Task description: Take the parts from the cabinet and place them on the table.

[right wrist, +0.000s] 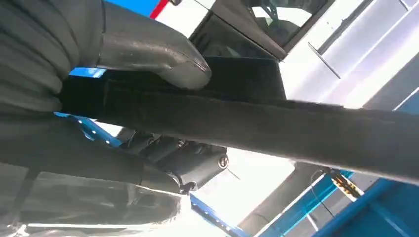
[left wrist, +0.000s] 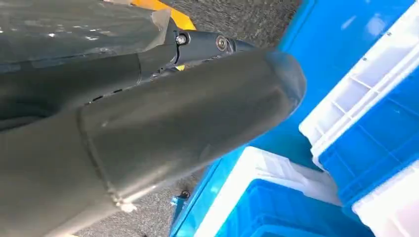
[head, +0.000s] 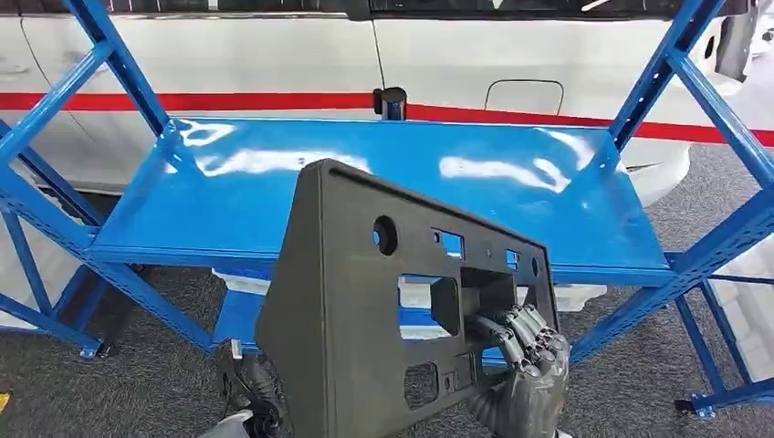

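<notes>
A glossy blue shelf (head: 383, 187) of a blue rack is seen before a white vehicle (head: 274, 55) with a red stripe. A dark plastic panel (head: 365, 301) is held upright in front of the shelf, gripped by the right hand (head: 525, 360), whose fingers are curled through an opening. The left hand (left wrist: 148, 128) is seen close up; its finger state cannot be told. Blue bins (left wrist: 375, 143) with white rims lie below.

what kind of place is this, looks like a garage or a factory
Probably a car workshop or a parts store. A blue steel rack stands beside a white car body, blue and white bins sit on a lower shelf, and the right hand holds a black plastic car part.
</notes>
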